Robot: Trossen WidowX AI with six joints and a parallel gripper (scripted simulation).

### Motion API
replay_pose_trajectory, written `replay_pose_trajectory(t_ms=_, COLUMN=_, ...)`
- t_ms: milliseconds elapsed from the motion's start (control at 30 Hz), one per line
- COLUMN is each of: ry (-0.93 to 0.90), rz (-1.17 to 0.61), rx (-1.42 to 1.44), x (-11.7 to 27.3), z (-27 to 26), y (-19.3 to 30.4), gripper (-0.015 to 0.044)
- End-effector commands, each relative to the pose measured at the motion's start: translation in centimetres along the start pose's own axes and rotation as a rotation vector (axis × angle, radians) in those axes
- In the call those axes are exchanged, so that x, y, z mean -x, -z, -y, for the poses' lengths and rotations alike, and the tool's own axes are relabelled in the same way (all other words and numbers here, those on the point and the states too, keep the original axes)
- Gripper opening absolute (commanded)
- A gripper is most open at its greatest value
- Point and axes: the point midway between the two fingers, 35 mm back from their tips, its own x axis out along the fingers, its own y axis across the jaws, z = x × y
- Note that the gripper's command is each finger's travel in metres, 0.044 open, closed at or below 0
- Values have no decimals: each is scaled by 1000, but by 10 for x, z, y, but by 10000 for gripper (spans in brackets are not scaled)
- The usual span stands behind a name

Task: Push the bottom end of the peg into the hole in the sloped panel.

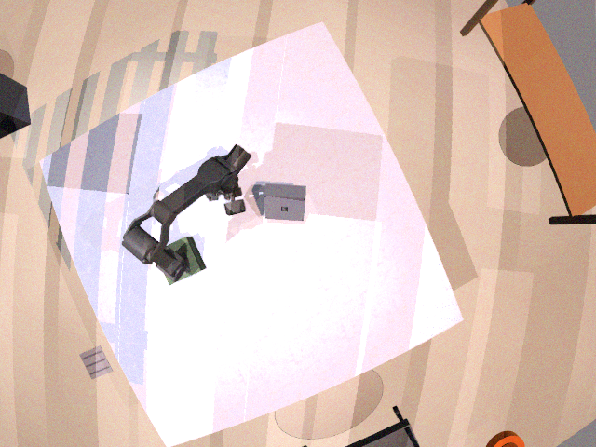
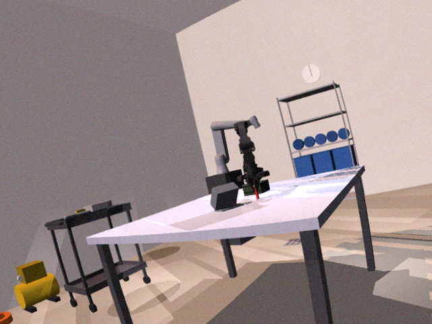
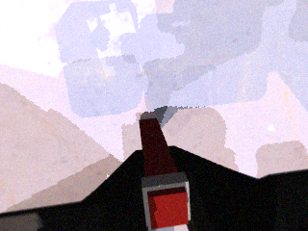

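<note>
The red square-sided peg [image 2: 257,194] [image 3: 168,210] is upright, with a pale band just below its top in the wrist view. Its bottom end is at or very near the table top [image 2: 160,226]. My gripper [image 2: 255,185] [image 3: 155,157] is shut on the peg, one dark finger on each side, and points down. In the top view the arm hides the peg. The grey block with the sloped panel [image 1: 294,212] [image 2: 225,196] stands a short way beside the gripper. Its small square hole [image 1: 284,209] faces up at a slant and shows only in the top view.
The arm's green base plate [image 1: 196,257] lies on the table behind the gripper. Patchy shadows cross the table. Off the table stand a dark cart [image 2: 100,211], a shelf rack [image 2: 315,120] with blue bins, and an orange-topped bench [image 1: 544,96].
</note>
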Motion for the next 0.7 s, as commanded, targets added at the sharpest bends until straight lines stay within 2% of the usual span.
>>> replay_pose_trajectory(t_ms=0, ry=6, rz=-6, rx=1, x=13, z=2, y=2, gripper=0)
replay_pose_trajectory(t_ms=433, ry=7, rz=-3, rx=6, x=74, z=1, y=3, gripper=0)
replay_pose_trajectory(t_ms=667, ry=11, rz=2, rx=-7, x=77, z=-1, y=4, gripper=0)
